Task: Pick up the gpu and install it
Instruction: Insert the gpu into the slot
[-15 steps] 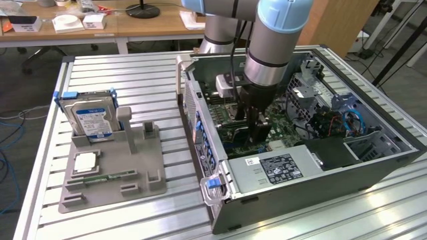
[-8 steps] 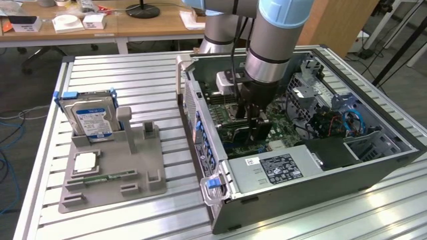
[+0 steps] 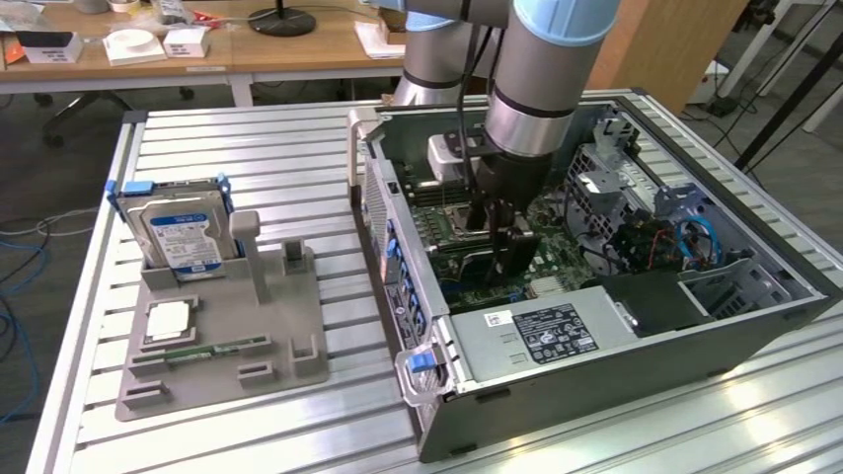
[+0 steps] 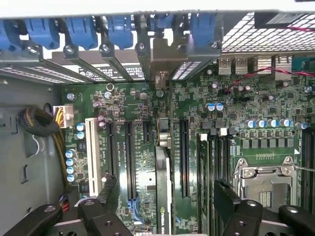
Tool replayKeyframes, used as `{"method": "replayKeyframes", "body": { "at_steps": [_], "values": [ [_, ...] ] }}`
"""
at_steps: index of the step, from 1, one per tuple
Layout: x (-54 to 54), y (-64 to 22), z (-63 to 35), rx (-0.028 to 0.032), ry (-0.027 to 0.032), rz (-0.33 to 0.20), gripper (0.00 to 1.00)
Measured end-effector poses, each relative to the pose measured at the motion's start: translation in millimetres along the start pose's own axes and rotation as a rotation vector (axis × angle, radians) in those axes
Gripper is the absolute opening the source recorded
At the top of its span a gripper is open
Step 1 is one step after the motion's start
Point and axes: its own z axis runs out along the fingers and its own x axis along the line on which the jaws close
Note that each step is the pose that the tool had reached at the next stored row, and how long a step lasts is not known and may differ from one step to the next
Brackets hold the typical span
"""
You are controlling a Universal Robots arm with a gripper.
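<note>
My claw (image 4: 165, 209) is released, fingers (image 4: 101, 211) spread either side of the gpu (image 4: 164, 167), which stands edge-on in the motherboard (image 4: 138, 105), frame centre.

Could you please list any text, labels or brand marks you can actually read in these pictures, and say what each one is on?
No text reads clearly enough to quote.
Hard drive: blue-and-white label, print too small to read.
Power supply: dark label with white print, and a small white sticker beside it, both illegible.
GPU, standing edge-on in the motherboard: pale marks at its near end, too partial to read.
Motherboard: tiny white silkscreen, blurred.
</note>
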Motion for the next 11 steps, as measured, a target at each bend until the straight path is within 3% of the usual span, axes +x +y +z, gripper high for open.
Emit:
{"method": "replayKeyframes", "body": {
  "at_steps": [6,11],
  "values": [
    [-0.1,0.0,-11.5,0.0000,0.0001,0.000,0.86],
    [-0.2,0.0,-11.8,0.0000,-0.0004,0.000,0.86]
  ]
}}
